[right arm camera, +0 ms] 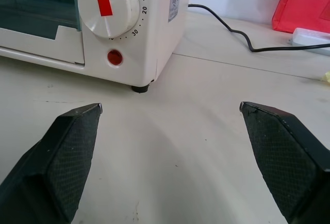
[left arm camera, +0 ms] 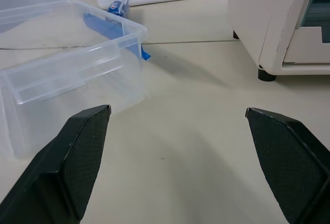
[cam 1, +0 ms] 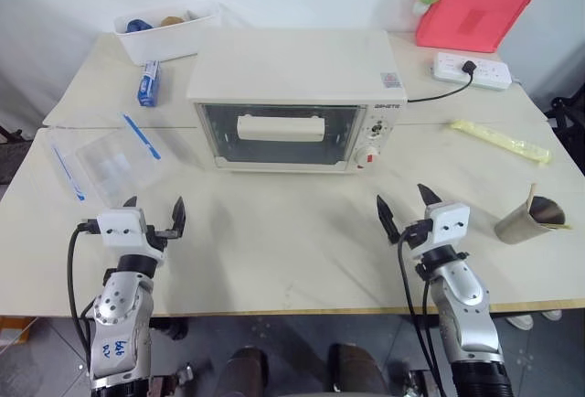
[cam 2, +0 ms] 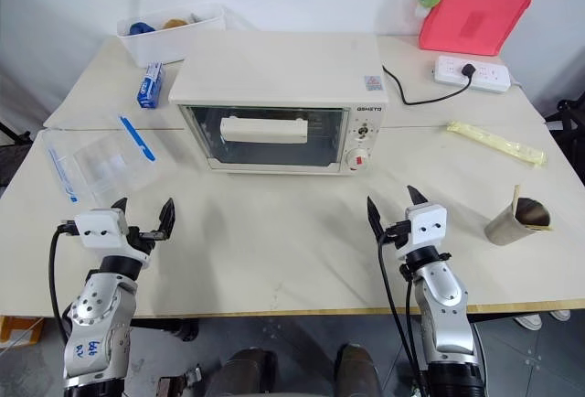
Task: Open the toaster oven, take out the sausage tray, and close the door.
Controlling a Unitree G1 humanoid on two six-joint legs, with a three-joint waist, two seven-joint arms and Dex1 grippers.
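At the left edge of the bench (cam 1: 274, 260), a clear plastic box (cam 1: 110, 161) with a blue strip lies near the left gripper (cam 1: 154, 211), whose jaws are spread wide and empty. Further in, the toaster oven (cam 1: 297, 95) stands mid-bench, its door (cam 1: 279, 134) shut; the handle (cam 1: 280, 128) runs crosswise (long axis side to side), ahead of and between both arms. The sausage tray is presumably inside, since I cannot make it out through the glass. The right gripper (cam 1: 402, 203), jaws also spread and empty, hovers just before the knob panel (right arm camera: 108, 4), and looks slightly nearer the handle. A metal cup (cam 1: 530, 219) stands far right.
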